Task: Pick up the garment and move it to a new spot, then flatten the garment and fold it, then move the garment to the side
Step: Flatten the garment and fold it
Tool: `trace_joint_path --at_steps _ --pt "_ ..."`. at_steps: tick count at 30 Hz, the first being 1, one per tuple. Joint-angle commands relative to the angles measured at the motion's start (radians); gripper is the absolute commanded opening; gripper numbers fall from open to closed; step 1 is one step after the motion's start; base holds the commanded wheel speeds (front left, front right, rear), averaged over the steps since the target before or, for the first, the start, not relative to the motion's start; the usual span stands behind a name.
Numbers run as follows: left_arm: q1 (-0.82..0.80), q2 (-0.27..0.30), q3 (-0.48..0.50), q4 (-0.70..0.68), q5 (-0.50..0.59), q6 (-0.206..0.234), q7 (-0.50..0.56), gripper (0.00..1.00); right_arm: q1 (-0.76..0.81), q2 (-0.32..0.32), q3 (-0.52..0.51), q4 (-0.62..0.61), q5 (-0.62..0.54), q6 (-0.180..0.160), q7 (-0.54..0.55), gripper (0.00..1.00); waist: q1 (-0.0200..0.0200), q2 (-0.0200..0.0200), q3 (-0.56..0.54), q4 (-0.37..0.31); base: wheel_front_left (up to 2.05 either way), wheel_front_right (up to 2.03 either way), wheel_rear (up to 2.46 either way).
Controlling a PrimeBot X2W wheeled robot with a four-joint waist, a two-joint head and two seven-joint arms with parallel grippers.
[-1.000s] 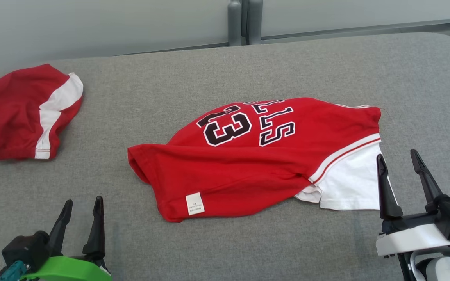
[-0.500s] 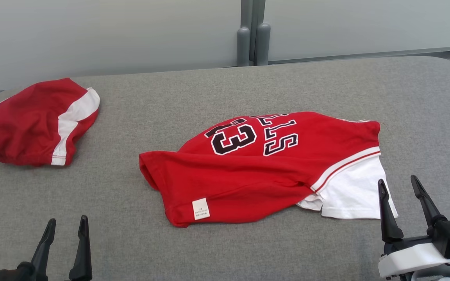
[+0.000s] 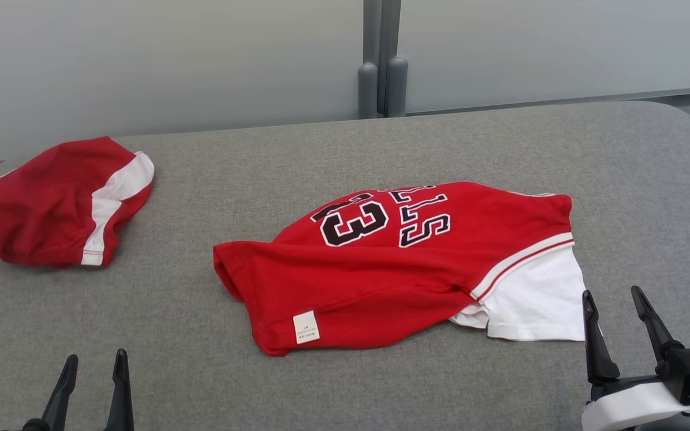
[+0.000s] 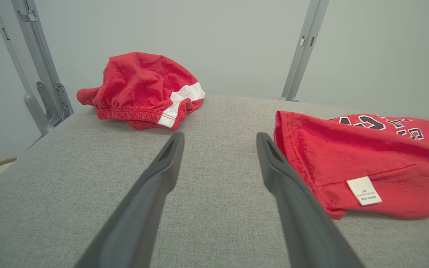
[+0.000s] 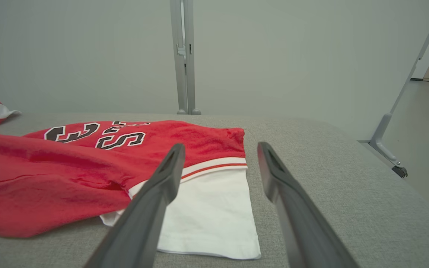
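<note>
The garment [image 3: 393, 269], a red jersey with black-and-white lettering and a white sleeve [image 3: 536, 305], lies crumpled and partly folded at the middle of the grey padded table [image 3: 321, 155]. A white label [image 3: 305, 327] shows at its near hem. My left gripper [image 3: 96, 356] stands open near the front left, apart from the jersey's left edge [image 4: 292, 149]. My right gripper [image 3: 612, 291] is open at the front right, just beside the white sleeve's near corner [image 5: 214, 216]. Both the left gripper [image 4: 219, 134] and the right gripper [image 5: 221, 145] have nothing between their fingers.
A second red garment with a white stripe [image 3: 63, 200] is bunched at the table's far left corner. Grey posts [image 3: 381, 72] and a pale wall stand behind the table. The table's rounded right edge [image 5: 385, 171] drops to the floor.
The head camera has tilted up, so the whole scene sits lower. Both open grippers have drawn back toward the near edge. The jersey has not moved.
</note>
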Motion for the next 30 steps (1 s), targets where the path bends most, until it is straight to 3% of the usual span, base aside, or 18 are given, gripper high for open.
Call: trace_joint_path --at_steps 1,7,12,21,26,30 --pt "0.016 -0.004 0.006 -0.002 0.007 -0.004 -0.003 1.0 0.005 0.0 -0.002 0.001 0.0 0.0 -0.003 1.0 0.0 0.0068 0.0 0.0 0.0 0.0 0.0" --pt "0.022 0.007 -0.022 0.023 -0.012 -0.004 -0.003 1.0 -0.014 0.0 -0.016 0.004 0.023 0.0 -0.003 1.0 0.0 0.0068 0.014 -0.004 0.0 0.0 0.0" --pt "-0.031 -0.019 -0.04 0.049 -0.068 0.013 0.124 1.0 -0.058 -0.035 -0.03 0.091 0.02 0.0 0.023 1.0 0.0 0.0068 0.051 -0.01 0.0 0.0 0.0" --pt "-0.133 -0.023 -0.141 -0.126 -0.096 0.091 0.538 1.0 -0.177 -0.184 0.015 0.081 0.06 0.0 0.45 1.0 0.0 0.0068 0.154 -0.015 0.0 0.0 0.0" --pt "-0.191 -0.033 -0.183 -0.206 -0.127 0.095 0.667 1.0 -0.219 -0.235 0.078 0.073 0.102 0.0 0.621 1.0 0.0 0.0068 0.223 -0.012 0.0 0.0 0.0" --pt "-0.215 -0.039 -0.186 -0.197 -0.142 0.109 0.712 1.0 -0.233 -0.24 0.117 0.1 0.146 0.0 0.682 1.0 0.0 0.0068 0.256 -0.01 0.0 0.0 0.0"
